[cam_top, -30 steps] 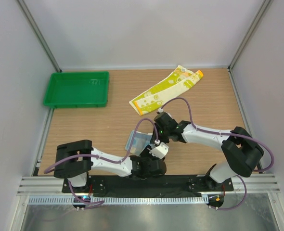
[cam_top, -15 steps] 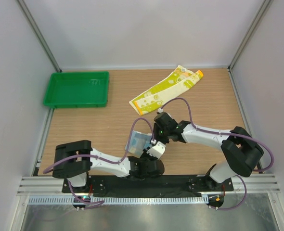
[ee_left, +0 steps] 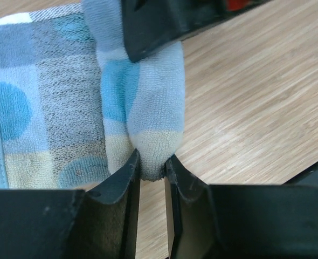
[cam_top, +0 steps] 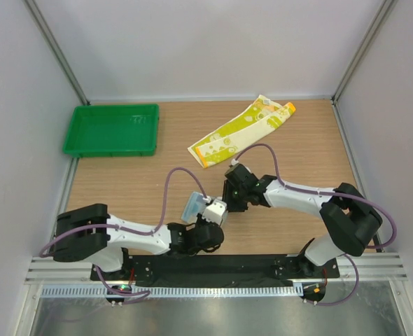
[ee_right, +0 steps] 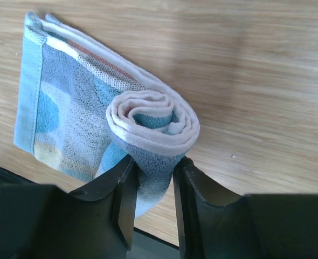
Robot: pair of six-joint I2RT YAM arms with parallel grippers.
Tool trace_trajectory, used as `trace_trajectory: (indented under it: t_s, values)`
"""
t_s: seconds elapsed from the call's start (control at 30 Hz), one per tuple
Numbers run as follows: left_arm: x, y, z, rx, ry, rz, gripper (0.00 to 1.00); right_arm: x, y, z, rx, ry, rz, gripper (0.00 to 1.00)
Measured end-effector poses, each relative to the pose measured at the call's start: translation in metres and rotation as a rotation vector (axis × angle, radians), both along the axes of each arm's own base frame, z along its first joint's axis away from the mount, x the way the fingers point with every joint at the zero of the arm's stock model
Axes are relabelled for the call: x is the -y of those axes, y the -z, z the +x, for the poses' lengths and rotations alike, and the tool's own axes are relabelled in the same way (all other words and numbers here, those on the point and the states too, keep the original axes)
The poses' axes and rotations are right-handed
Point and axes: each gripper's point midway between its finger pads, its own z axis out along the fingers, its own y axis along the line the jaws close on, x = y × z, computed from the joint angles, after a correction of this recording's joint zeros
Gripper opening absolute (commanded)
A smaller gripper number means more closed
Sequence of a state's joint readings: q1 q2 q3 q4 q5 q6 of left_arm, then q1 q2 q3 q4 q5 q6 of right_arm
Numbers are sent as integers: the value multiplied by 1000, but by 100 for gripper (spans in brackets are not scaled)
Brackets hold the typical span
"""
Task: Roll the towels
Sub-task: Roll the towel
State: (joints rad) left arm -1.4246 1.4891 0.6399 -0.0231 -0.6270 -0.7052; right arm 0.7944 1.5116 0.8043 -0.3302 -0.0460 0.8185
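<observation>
Jaws of the left gripper [ee_left: 152, 164] are standing narrow and pinching one end of the blue towel [ee_left: 143, 108], the soft tip of the roll being squeezed between the two black fingers [ee_left: 121, 178]. Those of the right gripper [ee_right: 152, 186] are sitting a little wider and hugging the other end of the same roll, one finger pressing against each side of it. In the right wrist view the cloth is showing as a tight spiral, with its unrolled part lying flat on the wooden table [cam_top: 136, 182] beside the roll. Seen from above, the two grippers are meeting over this towel near the front middle of the table, close to the arm bases. The yellow-green towel [cam_top: 240, 130] is lying unrolled and stretched out diagonally toward the back of the table, well apart from both grippers. A green tray [cam_top: 108, 107] is sitting at the back left corner.
</observation>
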Motion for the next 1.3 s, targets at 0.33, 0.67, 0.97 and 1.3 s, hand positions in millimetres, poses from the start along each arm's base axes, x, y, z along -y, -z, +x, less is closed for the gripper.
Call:
trace_trajectory:
  t_s: [0.33,0.67,0.97,1.3]
  values:
    - [-5,-11,9,-148,-61,-290,0,23,-1,21,-23,62,-14,57]
    - [-15,-15,7,-283,-86,-448,0,59,-17,57,63,163,-95,68]
    - [-28,-17,17,-418,-202,-639,0,48,-66,56,205,141,85,69]
    - [-47,-10,20,-583,-419,-850,0,27,-33,17,105,41,262,73]
